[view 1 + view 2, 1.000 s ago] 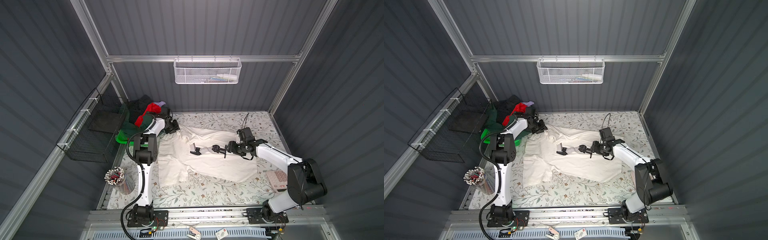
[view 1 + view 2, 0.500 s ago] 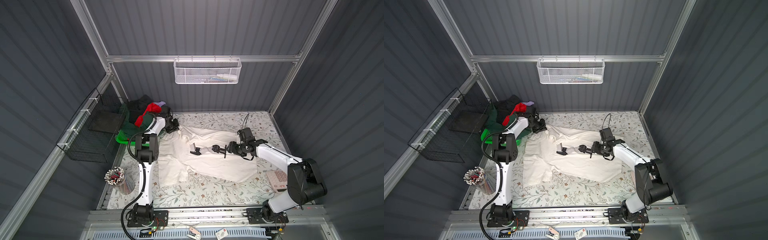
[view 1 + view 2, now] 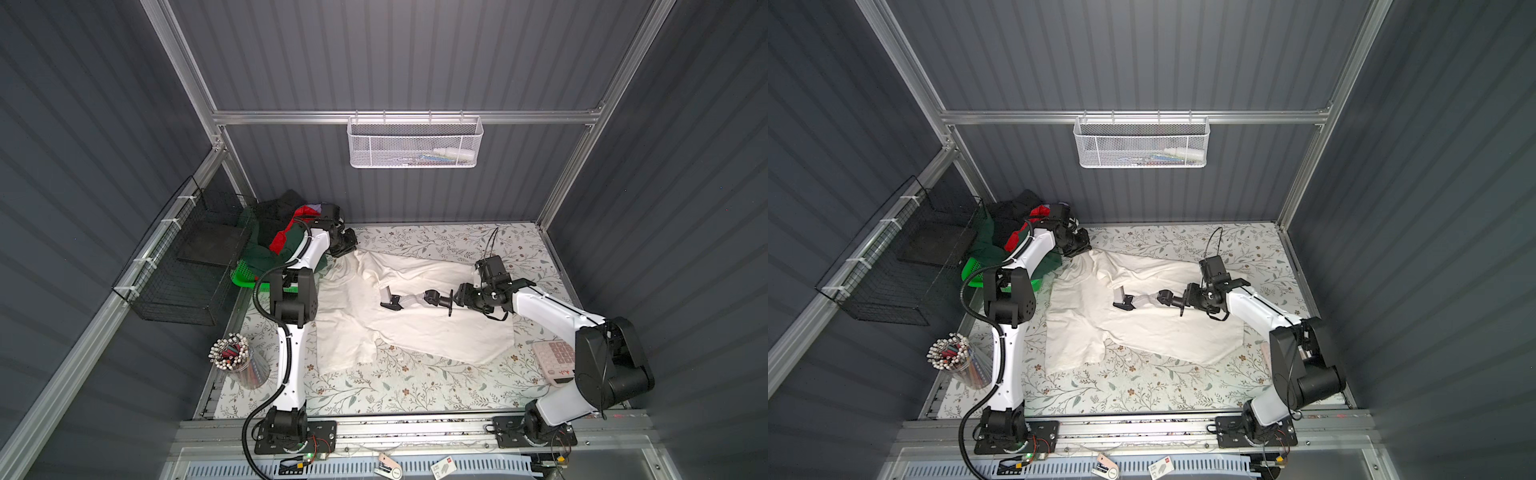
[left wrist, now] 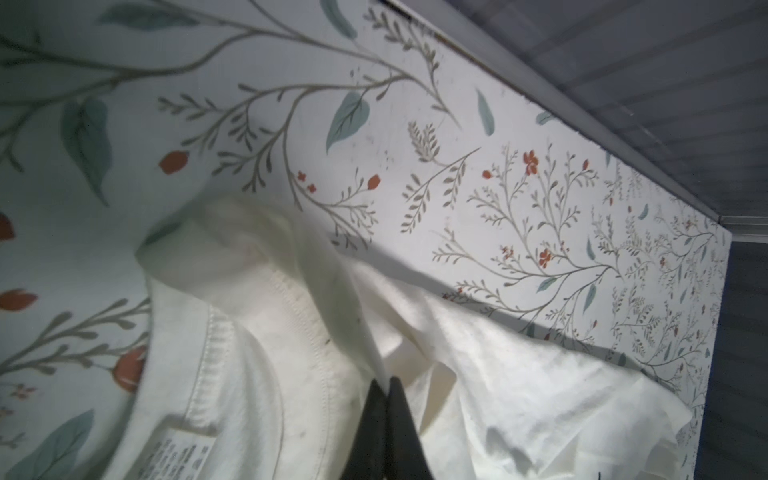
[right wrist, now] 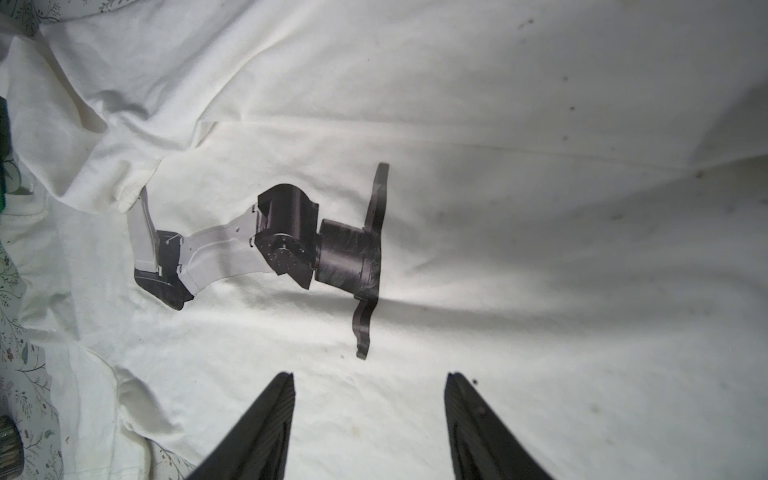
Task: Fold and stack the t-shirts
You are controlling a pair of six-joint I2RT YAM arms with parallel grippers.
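Looking down on a floral-patterned desk (image 3: 415, 386), its middle mostly covered. Across that middle, finding the large cream-white cloth t-shirt (image 3: 436, 332) spread print-up but rumpled, collar end toward the far left corner, hem toward the right. Just beyond that corner, noting a heap of dark green, red and black cloth t-shirts (image 3: 286, 245) piled in and over a green plastic basket (image 3: 241, 276), none yet folded.

Above the shirt's middle, seeing the right tool (image 5: 369, 376) released, jaws wide apart, hovering near the black-grey robot-arm print (image 5: 291, 245) and gripping nothing. No different there from a second ago.

At the collar end, finding the change. Freshly closed, the left tool (image 4: 385, 384), and now clenched on a thin raised ridge of the cream cloth just beside the ribbed neckline (image 4: 307, 324).

Judging from that: grasp made, with the shirt anchored near one shoulder and ready to be lifted or drawn taut for straightening. Probably needing a second hold from the right side before any fold, with stacking a long way off. Worth watching for slip, given only a narrow pinch of soft cloth.
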